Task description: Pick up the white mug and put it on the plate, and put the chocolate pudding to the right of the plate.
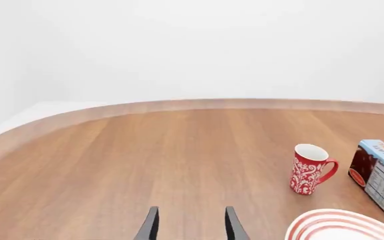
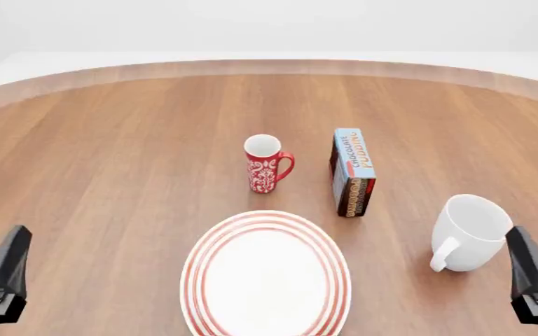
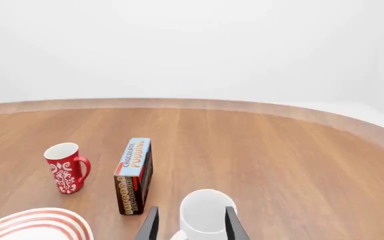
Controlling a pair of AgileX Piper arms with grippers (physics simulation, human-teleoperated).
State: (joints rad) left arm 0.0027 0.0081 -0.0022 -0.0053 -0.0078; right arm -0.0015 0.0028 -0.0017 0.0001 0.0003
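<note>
Fingers: both pairs are seen spread apart with nothing held; the right gripper (image 3: pixel 190 224) is seen with the mug (image 3: pixel 206 216) just ahead of its tips, the left gripper (image 1: pixel 190 224) with bare table (image 1: pixel 145 160) ahead.
Plate (image 2: pixel 266 274): found empty, lying between the two grippers, well apart from the left fingers and off to the inner side of the right ones.
Mug: found upright, mouth up, just ahead of the right fingers and lined up with the gap between them in the right wrist view; it is not yet enclosed. Its handle is turned toward the camera side in the front view.
Pudding (image 2: pixel 353 173): found standing on edge beyond the plate, ahead of the right fingers and inward of the mug, its long axis running away from the arms.
Red mug (image 2: pixel 265 164): found farther inward, beside the pudding; it is no part of the task.
Nearer arm: the right is judged nearer to both mug and pudding.
Step in hand: judged as the approach to the mug; nothing has been placed yet.
Coming move: a short advance straight ahead is judged enough to bring the right fingers around the mug.
</note>
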